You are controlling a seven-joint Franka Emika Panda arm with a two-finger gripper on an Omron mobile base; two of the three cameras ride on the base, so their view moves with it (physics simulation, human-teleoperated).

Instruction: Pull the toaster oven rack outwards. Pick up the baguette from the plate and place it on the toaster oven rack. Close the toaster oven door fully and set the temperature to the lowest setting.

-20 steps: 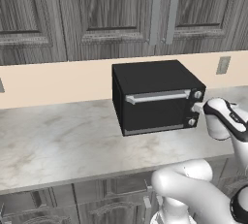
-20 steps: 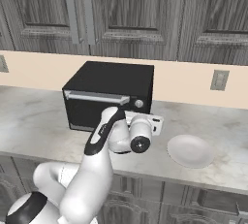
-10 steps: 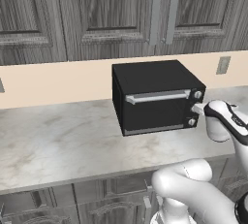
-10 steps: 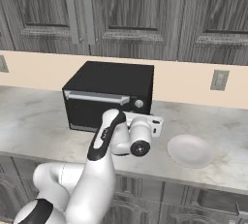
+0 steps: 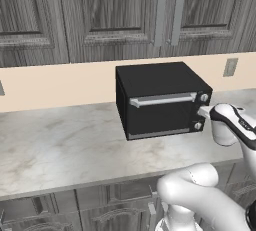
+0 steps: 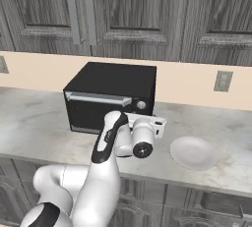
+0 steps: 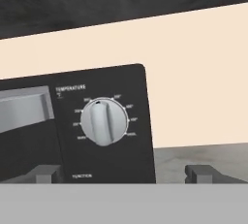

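— Where's the end effector [image 7: 124, 173]?
— Wide open, holding nothing, levelled at the toaster oven [image 5: 160, 100] on the countertop [image 5: 60, 140]. Temperature knob [image 7: 103, 121] dead ahead, slightly above and left of centre between the finger tips. Toaster oven door [image 5: 161, 112] up and shut; plate [image 6: 194, 153] off to the right, bare.

— How to take the knob?
— Small, rigid, probably smooth, stiff to turn. Best pinched across its raised rib, squarely, then twisted toward the lowest mark. Off-centre grip likely to slip.
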